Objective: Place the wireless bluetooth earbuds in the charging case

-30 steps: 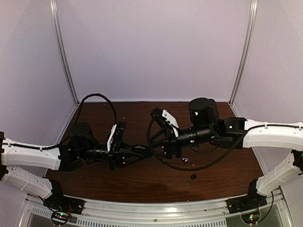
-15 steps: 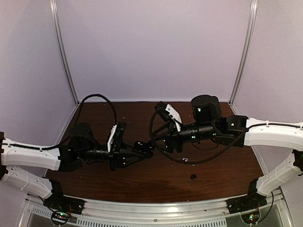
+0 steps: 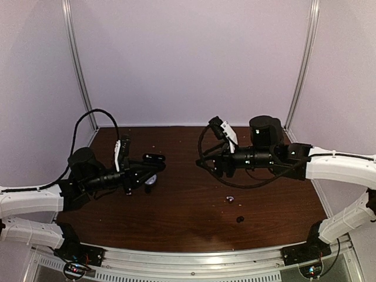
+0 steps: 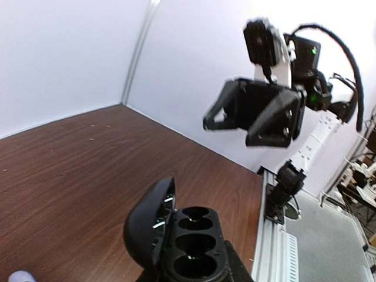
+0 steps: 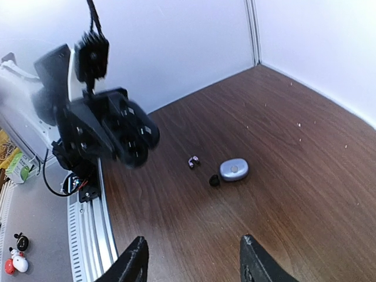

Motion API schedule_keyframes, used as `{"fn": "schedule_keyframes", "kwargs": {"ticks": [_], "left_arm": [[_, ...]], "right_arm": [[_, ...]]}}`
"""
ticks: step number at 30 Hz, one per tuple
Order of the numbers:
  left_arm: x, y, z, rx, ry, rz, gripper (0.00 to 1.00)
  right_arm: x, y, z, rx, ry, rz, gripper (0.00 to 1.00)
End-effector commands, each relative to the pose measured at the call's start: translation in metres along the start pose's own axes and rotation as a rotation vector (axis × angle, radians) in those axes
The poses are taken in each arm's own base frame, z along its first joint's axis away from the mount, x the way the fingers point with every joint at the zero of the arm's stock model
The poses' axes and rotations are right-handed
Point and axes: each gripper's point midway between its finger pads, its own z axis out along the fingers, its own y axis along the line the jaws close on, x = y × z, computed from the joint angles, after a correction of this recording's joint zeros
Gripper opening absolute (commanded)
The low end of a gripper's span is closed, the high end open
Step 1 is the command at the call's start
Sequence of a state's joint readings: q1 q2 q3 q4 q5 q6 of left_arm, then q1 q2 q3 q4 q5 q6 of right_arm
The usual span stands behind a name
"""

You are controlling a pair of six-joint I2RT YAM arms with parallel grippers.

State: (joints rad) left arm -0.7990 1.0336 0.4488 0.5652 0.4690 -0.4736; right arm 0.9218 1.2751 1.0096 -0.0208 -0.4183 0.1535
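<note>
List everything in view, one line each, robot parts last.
table: one, dark brown, beneath everything
walls: three, pale, left, back, right
rail: one, silver, table's near edge
open black case: one, black, held above the table
grey-blue oval case: one, grey-blue, closed, on the table
purple earbuds: two, purple, one beside the grey-blue oval case, one right of centre
small black items: two, black, one by each earbud, unidentifiable
arms: two, white and black, either side
left end effector: one, black, shut on the open black case
right end effector: one, black, open, empty
</note>
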Motion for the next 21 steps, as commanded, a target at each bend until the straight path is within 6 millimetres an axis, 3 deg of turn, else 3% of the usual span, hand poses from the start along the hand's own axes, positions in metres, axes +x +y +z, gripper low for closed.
{"fn": "schedule_keyframes", "kwargs": {"ticks": [1, 11, 21], "left_arm": [[-0.016, 0.031, -0.020, -0.159, -0.059, -0.037, 0.00], [-0.025, 0.058, -0.053, -0.347, -0.122, -0.083, 0.00], [-0.047, 0.070, -0.079, -0.490, -0.193, -0.078, 0.00]], "right_arm": [[0.030, -0.019, 0.032, 0.032, 0.049, 0.089, 0.52], [0.086, -0.027, 0.133, 0.037, 0.156, 0.170, 0.44], [0.119, -0.019, 0.221, 0.022, 0.180, 0.203, 0.37]]}}
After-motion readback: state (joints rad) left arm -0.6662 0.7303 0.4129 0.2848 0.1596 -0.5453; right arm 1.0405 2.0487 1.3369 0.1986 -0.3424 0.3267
